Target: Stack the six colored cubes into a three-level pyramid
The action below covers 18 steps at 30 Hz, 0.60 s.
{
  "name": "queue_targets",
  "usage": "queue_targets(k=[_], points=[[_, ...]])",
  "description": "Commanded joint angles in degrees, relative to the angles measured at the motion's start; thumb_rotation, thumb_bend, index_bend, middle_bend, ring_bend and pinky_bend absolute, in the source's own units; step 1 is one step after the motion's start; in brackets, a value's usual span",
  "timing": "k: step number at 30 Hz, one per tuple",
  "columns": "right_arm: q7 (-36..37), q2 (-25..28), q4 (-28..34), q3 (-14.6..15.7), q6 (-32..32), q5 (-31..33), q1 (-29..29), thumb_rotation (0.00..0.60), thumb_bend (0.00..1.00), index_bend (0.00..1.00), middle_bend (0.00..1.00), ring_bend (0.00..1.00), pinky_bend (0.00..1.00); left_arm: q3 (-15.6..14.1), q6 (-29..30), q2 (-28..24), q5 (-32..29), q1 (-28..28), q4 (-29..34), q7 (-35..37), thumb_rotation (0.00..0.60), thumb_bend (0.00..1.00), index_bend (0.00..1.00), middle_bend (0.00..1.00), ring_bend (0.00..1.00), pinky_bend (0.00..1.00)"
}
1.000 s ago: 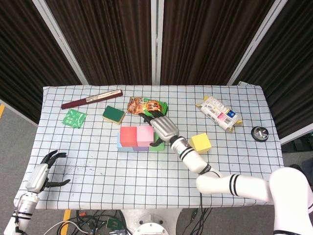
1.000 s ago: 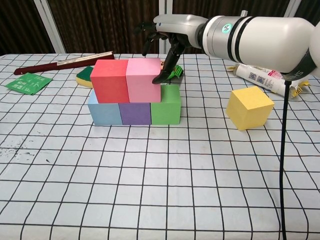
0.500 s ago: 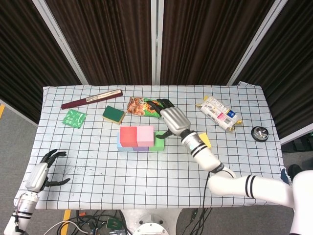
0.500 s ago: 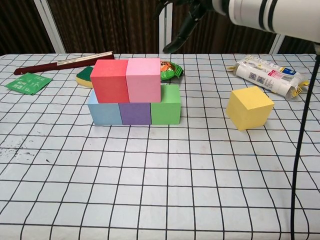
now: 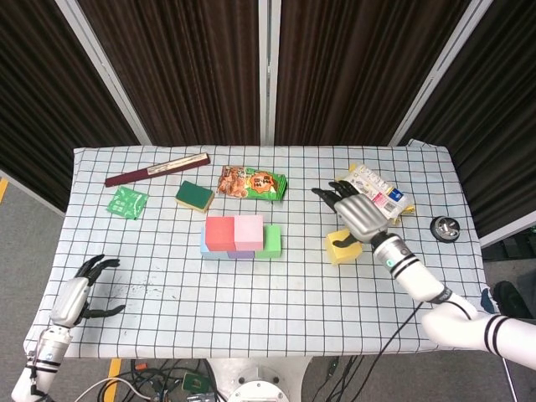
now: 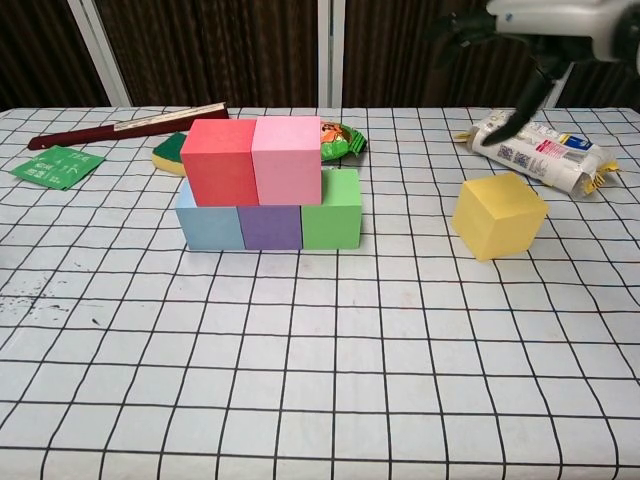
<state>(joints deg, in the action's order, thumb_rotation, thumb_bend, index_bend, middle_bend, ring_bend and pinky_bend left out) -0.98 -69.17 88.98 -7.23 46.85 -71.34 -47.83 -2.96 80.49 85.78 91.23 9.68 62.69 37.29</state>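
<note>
5 cubes [image 6: 268, 185] stacked, yellow cube [image 6: 498, 214] apart — tilted

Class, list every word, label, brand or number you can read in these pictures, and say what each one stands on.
None can be read for certain.
White snack packet: printed label, too small to read.
Orange snack bag: print blurred.
Green sachet: markings too small.
Dark red flat box: pale strip, no legible text.
Cubes: no writing visible.

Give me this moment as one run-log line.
stage: two levels built, top missing | yellow cube: on table, unheld | right robot hand: open, above yellow cube | left robot hand: idle, empty, table's near-left corner
</note>
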Motion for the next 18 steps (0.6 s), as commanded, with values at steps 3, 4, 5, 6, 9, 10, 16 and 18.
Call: queue_targets(k=[3, 4, 5, 6, 9, 10, 16, 18], points=[[0.1, 2.1, -5.9, 5.9, -0.3, -7.1, 3.7, 0.6, 0.0, 0.0, 0.15, 0.0, 0.0, -0.1, -0.7, 0.1, 0.2, 0.5, 1.5, -1.8, 0.6, 0.0, 0.2, 0.22, 0.06, 0.09], [-0.3, 1.7, -6.6, 6.3, -0.3, -7.5, 3.9, 0.6, 0.0, 0.0, 0.15, 0.0, 0.0, -0.1, -0.8, 0.1, 0.1, 0.6, 1.8, -2.1, 0.6, 0.0, 0.2, 0.22, 0.06, 0.09], [-0.5, 1.3, -7.2, 6.6, -0.3, -7.7, 4.2, 0.6, 0.0, 0.0, 0.14, 0.0, 0.0, -0.1, -0.9, 0.2, 0.1, 0.6, 2.0, -2.4, 0.6, 0.0, 0.2, 0.22, 0.06, 0.09], [-0.3, 0.8, -7.8, 6.8, -0.3, -8.0, 4.4, 0.6, 0.0, 0.0, 0.13, 0.0, 0.0, -0.1, -1.0, 0.2, 0.2, 0.7, 2.3, -2.6, 0.6, 0.0, 0.2, 0.22, 0.06, 0.09], [1.2, -1.4, -10.2, 6.9, 0.5, -9.1, 5.0, 0.6, 0.0, 0.0, 0.11, 0.0, 0.0, -0.2, -1.2, 0.2, 0.1, 0.8, 2.9, -3.4, 0.6, 0.0, 0.2, 0.22, 0.06, 0.09], [2.0, -2.4, -11.3, 7.1, 0.8, -9.8, 5.2, 0.6, 0.0, 0.0, 0.11, 0.0, 0.0, -0.2, -1.2, 0.2, 0.1, 0.8, 3.1, -3.7, 0.6, 0.0, 0.2, 0.22, 0.06, 0.09], [7.0, -6.4, -16.3, 7.5, 3.0, -14.1, 5.4, 0.6, 0.0, 0.0, 0.09, 0.0, 0.0, -0.2, -1.3, 0.0, -0.2, 0.7, 3.5, -4.2, 0.6, 0.0, 0.2, 0.22, 0.06, 0.09], [9.1, -7.4, -17.6, 7.5, 4.1, -15.5, 5.4, 0.6, 0.0, 0.0, 0.09, 0.0, 0.0, -0.2, -1.4, 0.0, -0.3, 0.7, 3.6, -4.4, 0.6, 0.0, 0.2, 0.22, 0.06, 0.09]])
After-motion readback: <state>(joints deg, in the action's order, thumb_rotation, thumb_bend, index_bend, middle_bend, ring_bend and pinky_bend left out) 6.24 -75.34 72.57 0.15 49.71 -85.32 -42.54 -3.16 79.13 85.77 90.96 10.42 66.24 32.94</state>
